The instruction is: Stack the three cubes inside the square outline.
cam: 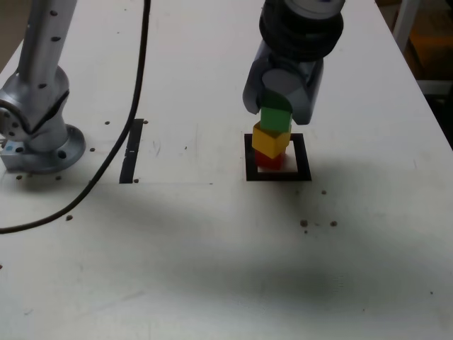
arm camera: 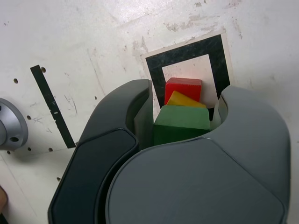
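Exterior view: red cube sits inside the square outline, yellow cube on it and turned a bit askew, green cube on top, gripper tilted over the stack. Wrist view: jaws clamped on green cube, with yellow and red below it within the outline; a black strip lies well apart from the outline.

The three cubes stand stacked one on another inside the square outline on the table, the middle cube turned askew. The gripper is directly above, its jaws on either side of the top cube. Toward the exterior view's left lie a tape strip, a cable and the arm base.
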`<action>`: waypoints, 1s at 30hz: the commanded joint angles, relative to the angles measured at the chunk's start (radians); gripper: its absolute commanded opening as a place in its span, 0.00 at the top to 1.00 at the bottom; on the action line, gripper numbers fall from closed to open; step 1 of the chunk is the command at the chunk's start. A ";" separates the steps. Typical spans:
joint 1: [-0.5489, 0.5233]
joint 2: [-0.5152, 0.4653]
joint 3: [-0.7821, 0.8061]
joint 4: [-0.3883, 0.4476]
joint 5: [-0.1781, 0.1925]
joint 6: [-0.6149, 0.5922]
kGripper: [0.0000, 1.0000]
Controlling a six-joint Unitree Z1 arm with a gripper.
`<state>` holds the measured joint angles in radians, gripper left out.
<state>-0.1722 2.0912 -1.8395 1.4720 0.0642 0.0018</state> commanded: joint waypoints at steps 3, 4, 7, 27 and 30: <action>0.003 0.000 0.003 0.012 0.008 0.003 0.78; 0.003 0.000 0.004 0.014 0.008 0.003 0.78; 0.003 -0.002 0.005 0.021 0.005 0.003 0.77; 0.003 -0.011 0.003 0.035 -0.027 0.000 0.68; 0.003 -0.011 0.000 0.035 -0.028 -0.002 0.64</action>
<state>-0.1709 2.0877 -1.8352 1.5051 0.0384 0.0011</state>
